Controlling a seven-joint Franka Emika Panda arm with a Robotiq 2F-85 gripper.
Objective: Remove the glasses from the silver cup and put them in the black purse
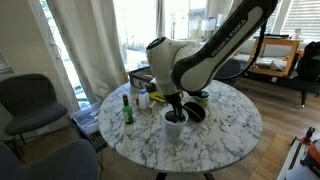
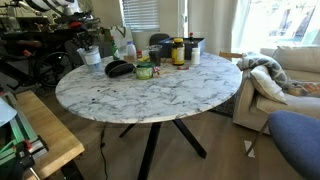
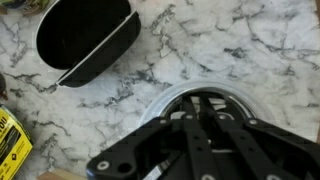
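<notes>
- The robot's dark, two-fingered hand hangs straight over the pale silvery cylindrical cup, fingers pointing down inside its rim.
- The fingers are nearly closed, but whether on anything, I cannot tell. In the wrist view they show as two dark fingers with a narrow gap between them.
- The small dark-framed glasses cannot be made out from those fingers. Judging by the task, they are probably in the cup, held between the fingers.
- The small black soft oval purse lies on the round white marble table, near the cup but apart from it, mouth open and facing up.
- In the wrist view the purse sits up and to the left of the cup, its long axis running diagonally from lower left to upper right.
- The coming move likely turns on this: lift straight up clear of the rim, then make a short sideways carry to the purse, lining the glasses up with the length of its opening.
</notes>
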